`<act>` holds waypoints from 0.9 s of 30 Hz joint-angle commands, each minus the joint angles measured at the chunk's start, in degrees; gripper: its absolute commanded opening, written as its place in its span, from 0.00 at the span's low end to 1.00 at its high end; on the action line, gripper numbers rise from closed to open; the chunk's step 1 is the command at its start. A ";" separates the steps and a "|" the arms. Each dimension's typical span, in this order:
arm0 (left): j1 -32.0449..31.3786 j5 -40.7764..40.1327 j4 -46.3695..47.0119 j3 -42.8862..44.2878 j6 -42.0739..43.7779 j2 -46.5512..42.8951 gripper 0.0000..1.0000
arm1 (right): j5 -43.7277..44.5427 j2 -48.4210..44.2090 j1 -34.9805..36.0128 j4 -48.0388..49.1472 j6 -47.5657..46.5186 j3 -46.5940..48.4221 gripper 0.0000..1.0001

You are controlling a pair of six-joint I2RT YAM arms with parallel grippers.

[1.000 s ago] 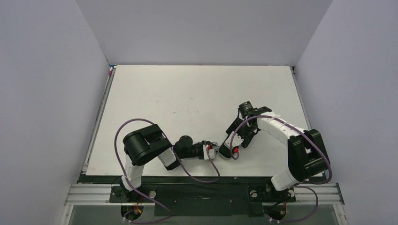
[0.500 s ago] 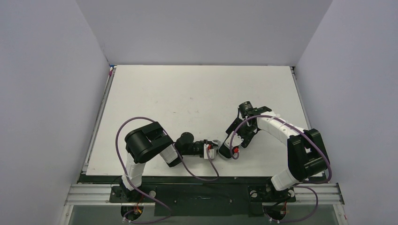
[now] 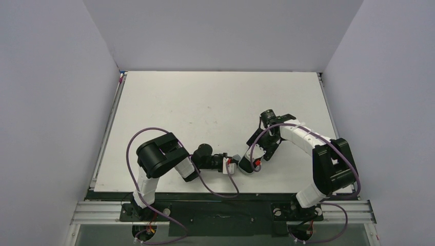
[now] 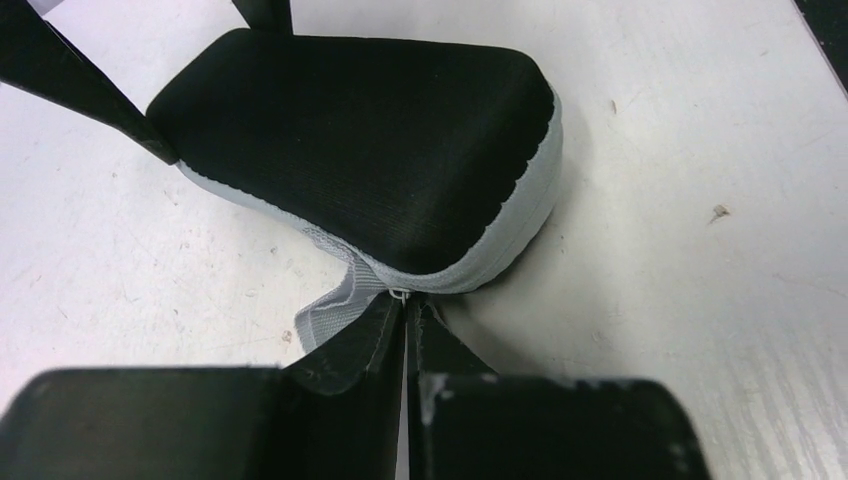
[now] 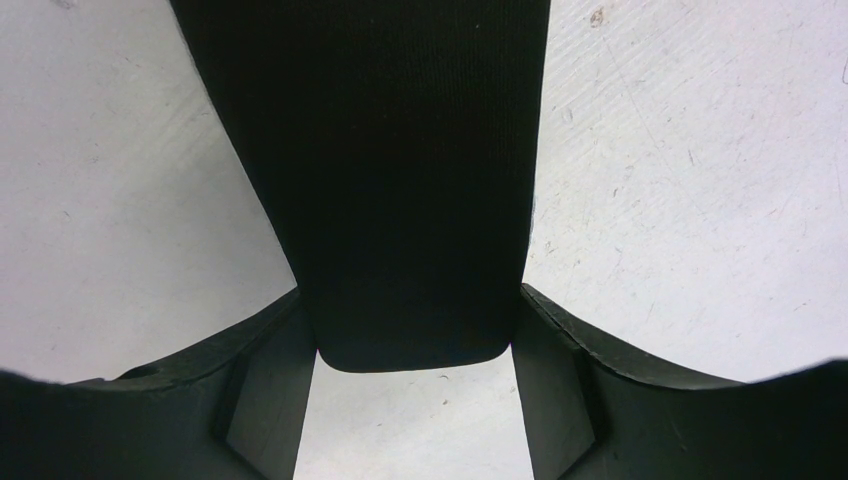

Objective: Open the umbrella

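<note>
The one thing I see between my hands is a black-and-grey sleeve. It lies close to the near edge of the surface, a little right of the middle. No lavender canopy or handle shows, so I judge the umbrella is packed inside it.

The sleeve's long axis runs slantwise, from the near-left end by my left hand out to the far-right end at my right hand. The left hand is pinched fully closed on the small zipper pull at the sleeve's near end. The right hand stands wide, straddling the far end with a finger pressed against each side.

The two grips sit at opposite ends of that axis. Any pull to free the umbrella should therefore run along it, with the hands moving apart.
</note>
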 commanded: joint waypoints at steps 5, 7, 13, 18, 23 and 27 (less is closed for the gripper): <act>-1.27 1.33 4.16 -7.14 -1.25 -4.09 0.00 | -2.43 2.78 -0.87 -4.53 -9.06 -0.11 0.29; -1.79 0.41 4.76 -8.69 -1.58 -4.79 0.00 | -2.20 2.89 -0.76 -4.10 -6.12 0.38 0.26; -3.59 -5.96 5.25 -9.18 -6.01 -5.15 0.00 | -1.62 3.28 1.15 -3.52 7.96 3.11 0.18; -3.55 -11.97 5.53 -7.86 -12.81 -4.83 0.00 | -2.22 4.18 4.51 -3.89 24.38 6.63 0.15; -4.15 -13.57 5.28 -10.55 -15.55 -8.36 0.00 | -1.42 4.85 5.79 -0.32 36.91 7.66 0.09; -4.50 -15.78 5.61 -11.98 -18.77 -10.50 0.00 | -0.27 7.18 5.83 3.53 52.61 10.61 0.06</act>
